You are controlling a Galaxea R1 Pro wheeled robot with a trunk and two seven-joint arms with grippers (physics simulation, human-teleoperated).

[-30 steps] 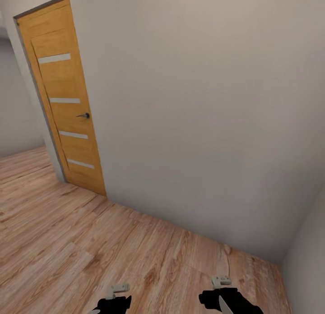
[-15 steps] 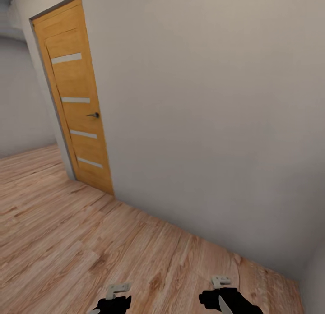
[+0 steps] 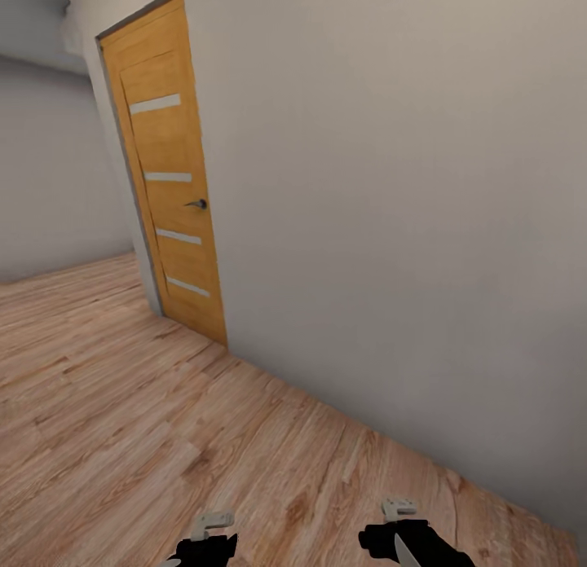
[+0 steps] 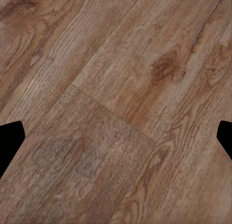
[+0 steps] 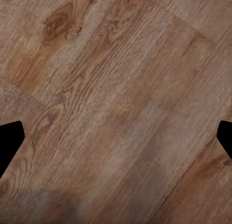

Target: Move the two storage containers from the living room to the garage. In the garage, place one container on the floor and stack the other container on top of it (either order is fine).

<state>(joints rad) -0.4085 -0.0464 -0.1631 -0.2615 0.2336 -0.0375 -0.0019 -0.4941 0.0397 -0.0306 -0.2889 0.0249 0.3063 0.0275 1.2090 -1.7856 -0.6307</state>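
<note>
Your left gripper (image 4: 116,137) and right gripper (image 5: 116,137) both hang spread apart and empty over the light wood-plank floor (image 3: 163,437). No orange-red plastic bin is in sight. Ahead and left stands the closed wooden door with glass strips (image 3: 167,176), nearer your left arm.

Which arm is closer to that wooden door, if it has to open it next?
Left, probably. The door stands ahead on the robot's left, on the left gripper's side. Both grippers' fingers are spread with nothing between them.
</note>
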